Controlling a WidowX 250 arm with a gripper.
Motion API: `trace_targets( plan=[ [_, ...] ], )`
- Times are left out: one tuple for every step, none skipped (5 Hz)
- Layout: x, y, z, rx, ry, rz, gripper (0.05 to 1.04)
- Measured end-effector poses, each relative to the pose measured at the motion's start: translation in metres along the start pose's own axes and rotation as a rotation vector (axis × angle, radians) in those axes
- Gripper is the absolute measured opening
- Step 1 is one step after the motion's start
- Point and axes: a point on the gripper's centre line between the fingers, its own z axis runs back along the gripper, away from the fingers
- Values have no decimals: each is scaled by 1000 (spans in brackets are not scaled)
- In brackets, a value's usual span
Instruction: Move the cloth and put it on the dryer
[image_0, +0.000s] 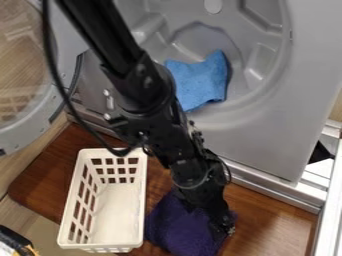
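- Purple cloth (184, 225) on the counter (274, 217), toward the near edge, just to the right of the basket; whether the two touch I cannot tell. It is heaped into a rounded mound, with a soft, nubby, towel-like surface and no crisp folds. As I read it, this is the cloth left to move.
- Gripper (222, 223) low against the right part of the purple cloth, black on dark fabric. I cannot tell whether it is open or closed, or whether it has hold of the cloth. The lift is not yet made, so this piece looks to be at the grasping stage, with carrying and placing left.
- Basket (100, 247) by the counter's rounded left corner, reaching over the near edge: pale, smooth plastic, oblong, its walls cut with rows of squarish slots.
- Counter of reddish-brown wood, with visible grain and a slight gloss, its far edge running along the dryer's foot.
- Arm (143, 87) slanting down from the top edge, jointed and black, with a thin cable (51, 60) curving beside it.
- Dryer (267, 145) in smooth grey, its round, moulded opening exposed and its glazed door (27, 131) swung wide to the left.
- Blue cloth (199, 80) inside that opening, flat, creased and angular; that part seems done.
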Motion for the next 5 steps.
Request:
trace_targets(
  plan=[
    [0, 0, -18, 23, 5, 3, 1001],
    [-1, 0, -29, 47, -1, 12, 947],
    [-1, 1, -32, 75, 5, 24, 682],
    [-1, 2, -32, 80, 0, 44, 443],
    [-7, 1, -30, 79, 9, 59, 264]
  ],
)
